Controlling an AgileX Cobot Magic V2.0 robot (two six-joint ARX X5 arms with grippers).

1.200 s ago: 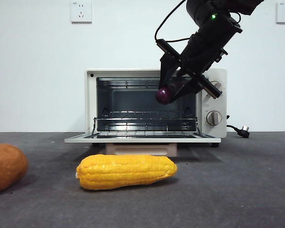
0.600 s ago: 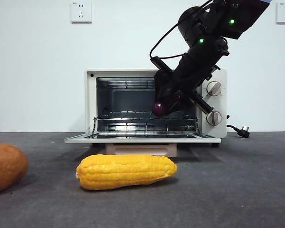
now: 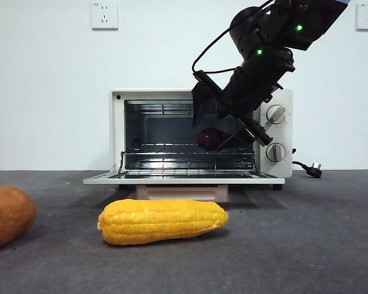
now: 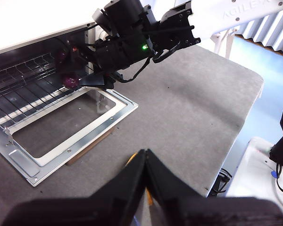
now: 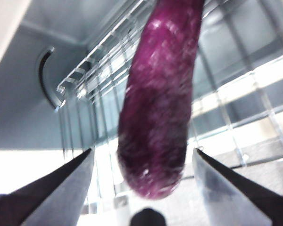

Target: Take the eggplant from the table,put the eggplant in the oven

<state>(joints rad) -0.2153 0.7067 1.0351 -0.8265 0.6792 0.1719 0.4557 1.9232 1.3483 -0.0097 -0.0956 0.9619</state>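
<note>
Over on the far left edge of the front view, an orange-brown rounded vegetable (image 3: 9, 215) sits on the table (image 3: 306, 245), half cut off by the frame. Moving along, the yellow corn cob (image 3: 163, 221) lies on its side on the table, right in front of the oven (image 3: 118, 131), whose door (image 3: 184, 179) hangs folded down flat and open. Inside, the wire rack (image 3: 165, 148) spans the cavity. And here is the action: the right gripper (image 3: 224, 125) reaches in at the right part of the oven's mouth, the arm slanting down from the upper right with green lights glowing. The eggplant (image 3: 211, 138) is inside the oven, low at the rack on the right side; whether it rests fully on the wires I cannot tell. The right wrist view is plain: the fingers (image 5: 66, 186) stand spread apart, one on each side of the eggplant (image 5: 162, 101), with clear gaps, not touching it. To the right, two round knobs (image 3: 276, 114) and a black cord (image 3: 306, 167) trailing off. The left gripper (image 4: 145, 162) waits well apart, above the table in front of the oven, jaws pressed together on nothing.
</note>
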